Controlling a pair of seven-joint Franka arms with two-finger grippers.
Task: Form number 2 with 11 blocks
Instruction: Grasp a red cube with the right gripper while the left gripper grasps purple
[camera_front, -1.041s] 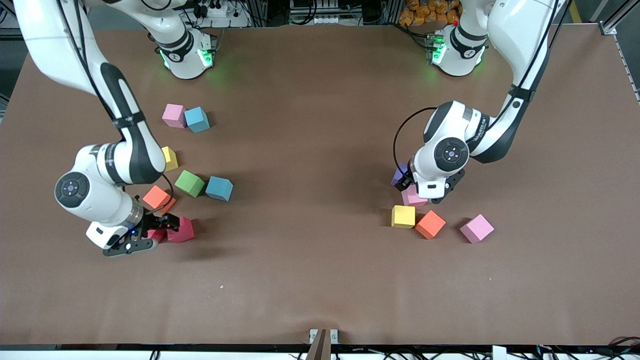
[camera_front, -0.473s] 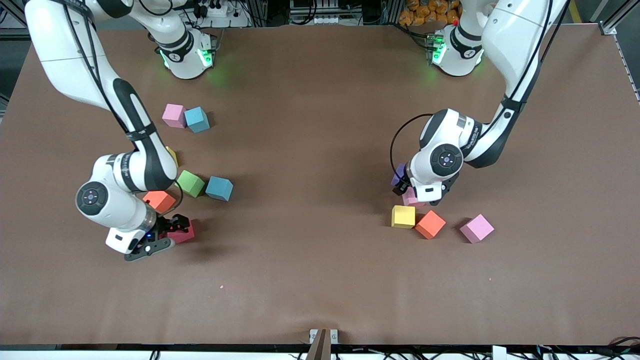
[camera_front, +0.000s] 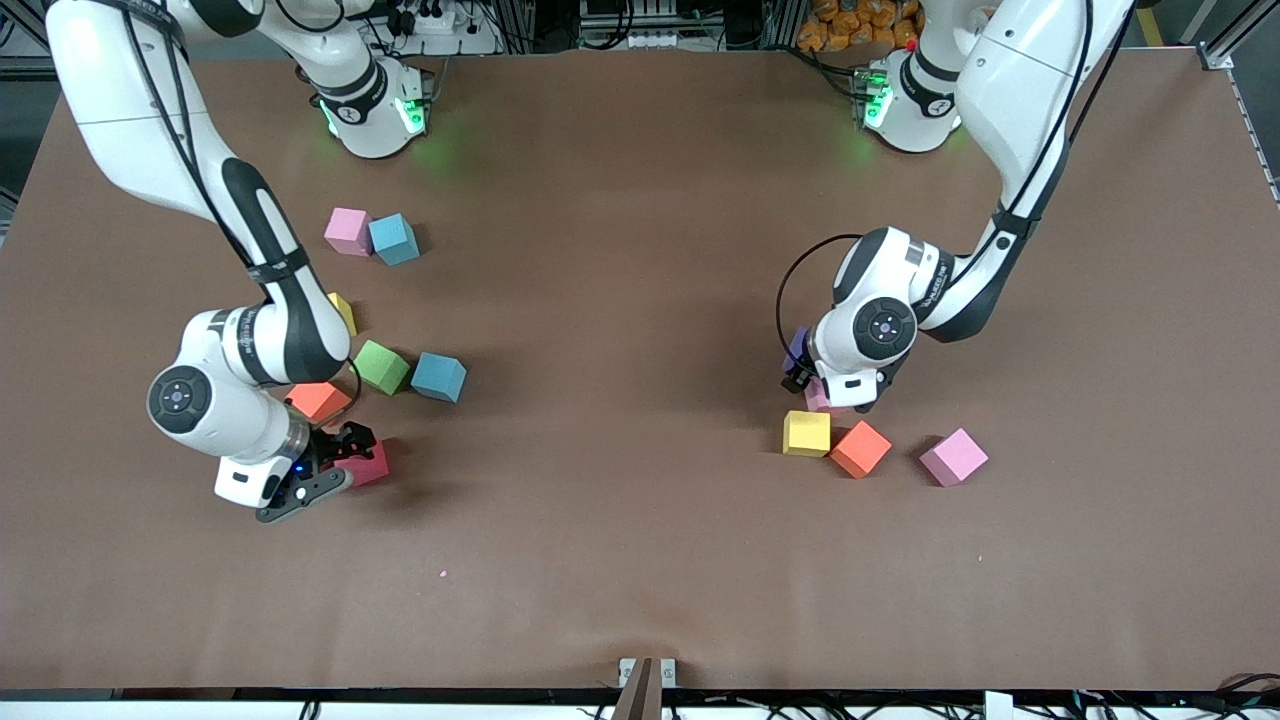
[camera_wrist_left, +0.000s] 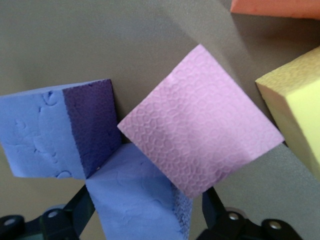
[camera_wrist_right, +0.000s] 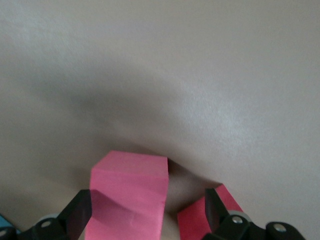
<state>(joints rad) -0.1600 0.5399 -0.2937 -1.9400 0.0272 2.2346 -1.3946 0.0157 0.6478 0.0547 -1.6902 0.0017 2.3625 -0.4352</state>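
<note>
My left gripper (camera_front: 828, 396) is low over a cluster of blocks at the left arm's end. In the left wrist view it (camera_wrist_left: 147, 210) is open, its jaws on either side of a purple block (camera_wrist_left: 140, 200). A second purple block (camera_wrist_left: 55, 130) and a pink block (camera_wrist_left: 200, 130) touch that one. My right gripper (camera_front: 335, 455) is open and low over two red blocks; one red block (camera_wrist_right: 127, 195) sits between the jaws, and the other (camera_wrist_right: 197, 217) is by one finger. No digit 2 stands anywhere.
By the left gripper lie a yellow block (camera_front: 806, 433), an orange block (camera_front: 860, 448) and a pink block (camera_front: 953, 456). Near the right arm lie an orange (camera_front: 318, 401), green (camera_front: 380, 367), blue (camera_front: 439, 376), yellow (camera_front: 342, 312), pink (camera_front: 347, 230) and another blue block (camera_front: 394, 239).
My right gripper has come down lower over the red blocks. My left gripper has crept a little toward the purple blocks. No block has moved.
</note>
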